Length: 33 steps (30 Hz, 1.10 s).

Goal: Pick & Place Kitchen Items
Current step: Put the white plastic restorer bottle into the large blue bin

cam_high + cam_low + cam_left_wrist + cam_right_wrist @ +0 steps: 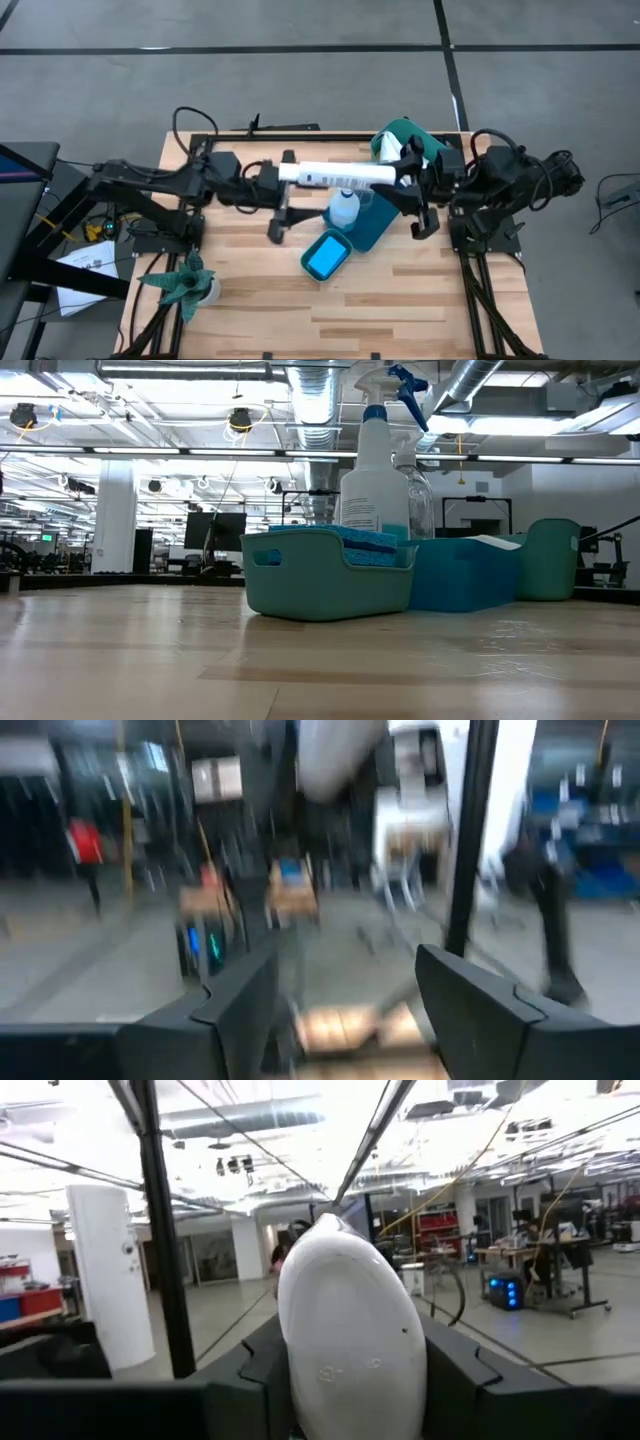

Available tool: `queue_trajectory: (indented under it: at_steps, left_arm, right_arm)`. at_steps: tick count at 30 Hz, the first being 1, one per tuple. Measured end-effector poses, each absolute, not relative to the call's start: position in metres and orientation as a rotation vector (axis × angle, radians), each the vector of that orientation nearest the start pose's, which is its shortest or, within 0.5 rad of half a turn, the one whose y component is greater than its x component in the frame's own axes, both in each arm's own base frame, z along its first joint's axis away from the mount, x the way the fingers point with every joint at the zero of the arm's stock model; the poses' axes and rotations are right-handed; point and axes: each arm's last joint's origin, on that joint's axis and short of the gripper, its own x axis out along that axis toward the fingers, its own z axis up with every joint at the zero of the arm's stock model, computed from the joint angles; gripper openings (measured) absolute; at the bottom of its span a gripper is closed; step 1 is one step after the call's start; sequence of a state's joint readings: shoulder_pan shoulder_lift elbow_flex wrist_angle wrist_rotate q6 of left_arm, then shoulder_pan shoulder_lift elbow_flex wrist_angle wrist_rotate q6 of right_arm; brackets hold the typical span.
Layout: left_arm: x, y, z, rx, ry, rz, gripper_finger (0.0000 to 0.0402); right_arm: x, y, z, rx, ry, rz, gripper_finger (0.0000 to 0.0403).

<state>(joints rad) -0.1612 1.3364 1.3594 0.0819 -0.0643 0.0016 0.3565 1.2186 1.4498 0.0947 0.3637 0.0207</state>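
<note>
Your right gripper (408, 176) is clamped on the white tube (345, 174), holding it level mid-handover; left gripper (345, 995) fingers apart, empty.

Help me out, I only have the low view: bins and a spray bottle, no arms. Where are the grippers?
Observer: Both are up off the table. The right gripper is clamped on one end of a long white tube, which lies level between the arms.
Operator: And the left one?
Observer: The left gripper is near the tube's other end, fingers open, nothing between them.
Operator: Anything else my view misses?
Observer: A green spiky plant stands at the table's edge on the left arm's side.
</note>
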Motion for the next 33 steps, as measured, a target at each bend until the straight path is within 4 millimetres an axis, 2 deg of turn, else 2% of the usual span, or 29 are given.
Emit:
queue_trajectory:
  at_steps: [7,15,19,33]
  left_arm:
    - [0.323,-0.047,0.442,0.017,-0.418,-0.037,0.0232]
    - [0.334,-0.042,0.444,-0.014,-0.649,0.015,0.0232]
    - [0.336,-0.041,0.443,-0.017,-0.680,0.018,0.0225]
    - [0.333,-0.042,0.447,-0.029,-0.733,0.014,0.0114]
  right_arm:
    - [0.248,0.072,0.493,0.140,-0.335,-0.013,0.0130]
    - [0.248,0.070,0.495,0.146,-0.360,-0.017,0.0139]
    - [0.249,0.068,0.494,0.143,-0.356,-0.023,0.0134]
    - [0.253,0.056,0.495,0.127,-0.362,-0.024,0.0135]
